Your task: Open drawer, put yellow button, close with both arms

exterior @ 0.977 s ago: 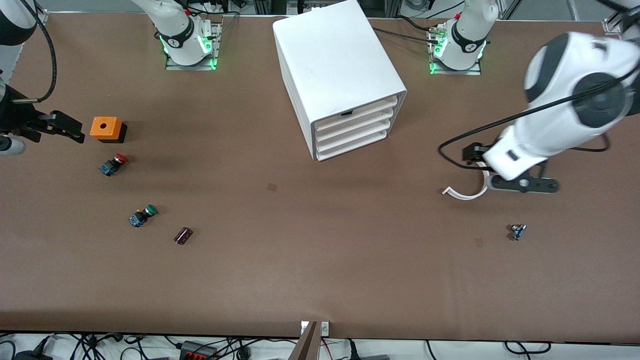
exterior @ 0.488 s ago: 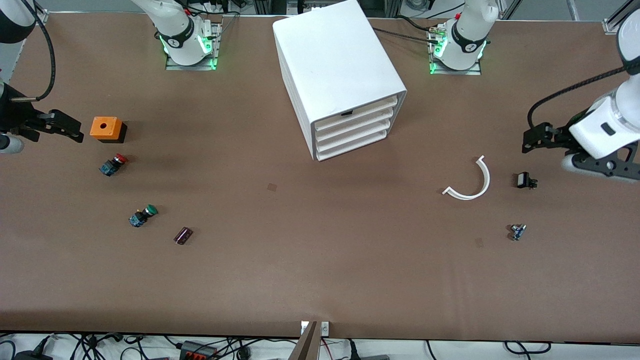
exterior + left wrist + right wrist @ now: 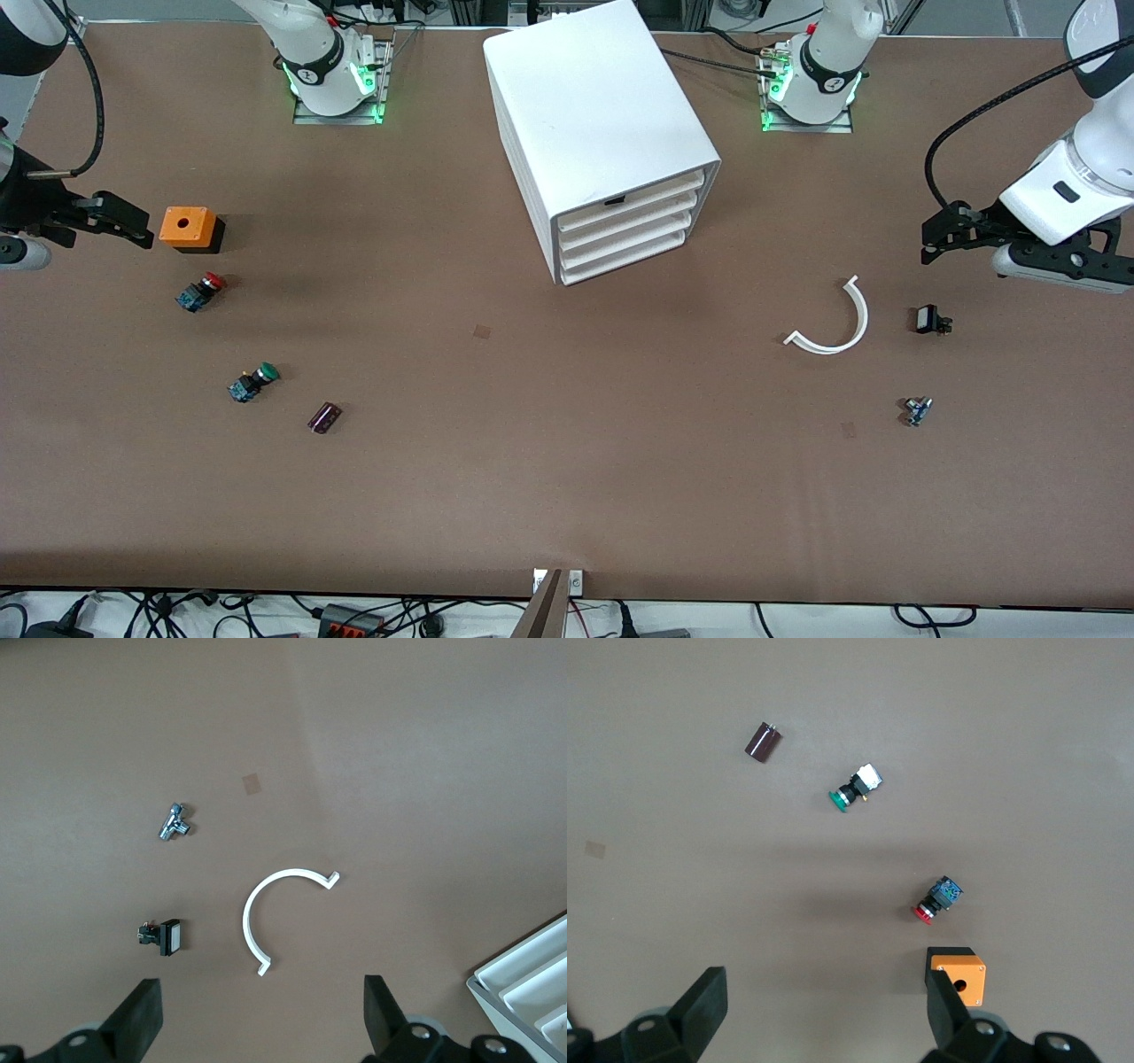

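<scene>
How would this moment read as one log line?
drawer: shut | left pincer: open, over table | right pincer: open, beside orange box | yellow button: unseen

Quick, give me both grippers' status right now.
Left gripper: open, holding nothing, up over the table near the white curved piece.
Right gripper: open, holding nothing, up over the table by the orange box.

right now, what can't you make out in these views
- Inside the drawer: shut, its front hides the contents in the front view.
- The yellow button: in no view; possibly in the drawer, cannot tell.
- The small metal part: too small to identify.
- The left gripper and right gripper, both open: bases cut off by the wrist views' edges.
</scene>
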`<state>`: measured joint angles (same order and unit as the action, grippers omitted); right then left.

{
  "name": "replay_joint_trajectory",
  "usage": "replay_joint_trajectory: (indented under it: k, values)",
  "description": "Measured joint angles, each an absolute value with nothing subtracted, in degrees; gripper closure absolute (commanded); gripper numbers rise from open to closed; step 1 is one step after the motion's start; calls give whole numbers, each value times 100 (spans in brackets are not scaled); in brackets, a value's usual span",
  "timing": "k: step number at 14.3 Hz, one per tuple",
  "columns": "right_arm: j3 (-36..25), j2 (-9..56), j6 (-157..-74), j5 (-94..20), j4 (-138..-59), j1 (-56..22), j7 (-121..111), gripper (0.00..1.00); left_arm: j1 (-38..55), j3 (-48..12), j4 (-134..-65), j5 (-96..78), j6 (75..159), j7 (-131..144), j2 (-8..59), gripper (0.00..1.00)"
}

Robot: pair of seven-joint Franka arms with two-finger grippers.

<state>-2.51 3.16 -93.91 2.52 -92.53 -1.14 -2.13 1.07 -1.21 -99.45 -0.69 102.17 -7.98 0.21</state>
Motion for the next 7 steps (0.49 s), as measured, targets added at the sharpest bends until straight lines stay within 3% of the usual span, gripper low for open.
replay_joint_trajectory:
  k: [7]
  values:
    - [-254,302,-9340,252,-9253,-113,-216,0,164,-175,-9904,-69,9853,-798,-97,0]
